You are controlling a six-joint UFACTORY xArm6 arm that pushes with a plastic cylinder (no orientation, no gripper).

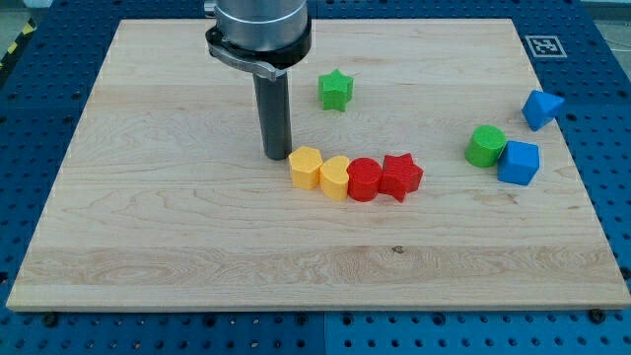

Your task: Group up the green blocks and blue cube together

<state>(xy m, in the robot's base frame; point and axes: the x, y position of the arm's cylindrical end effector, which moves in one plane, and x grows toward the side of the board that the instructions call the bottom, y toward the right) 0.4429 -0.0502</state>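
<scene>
Tip (277,156) beside yellow block (307,168) | green star (335,90), blue cube (519,163) well apart | no pincer

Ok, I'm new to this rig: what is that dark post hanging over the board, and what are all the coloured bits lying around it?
There is one camera view, looking at a wooden board. The post is the robot arm's rod; my tip slides on the board and pushes blocks, holding nothing. It stands just left of a row: two yellow blocks, a red cylinder and a red star. A green star lies further up. At the view's right, a green cylinder touches a blue cube, with another blue block above.
</scene>
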